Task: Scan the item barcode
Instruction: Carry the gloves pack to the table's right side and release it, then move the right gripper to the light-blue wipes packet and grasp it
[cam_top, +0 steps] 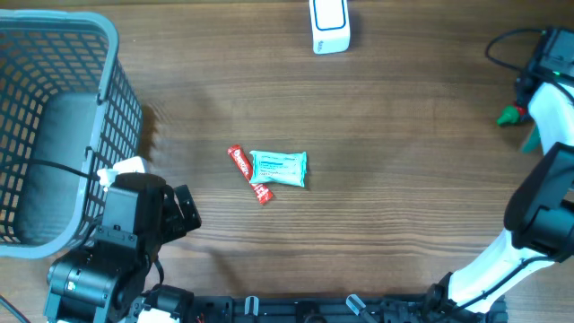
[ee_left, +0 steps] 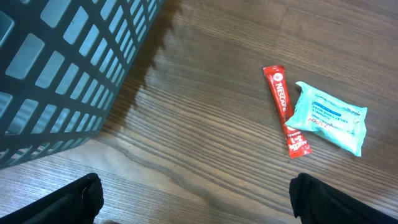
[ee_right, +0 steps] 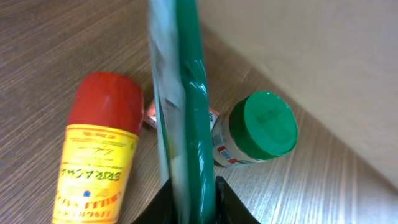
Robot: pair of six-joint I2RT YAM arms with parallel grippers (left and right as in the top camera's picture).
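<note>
Jaws of the right gripper [ee_right: 189, 196] pinch a green packet [ee_right: 186, 93] upright; left gripper [ee_left: 193, 199] jaws spread wide, high over the table [ee_left: 205, 124]

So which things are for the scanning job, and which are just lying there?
For the job:
- scanner
- green pack, held in the right gripper

Just lying about for now:
- red sachet
- teal packet
- basket
- yellow can
- green-lidded jar
</note>
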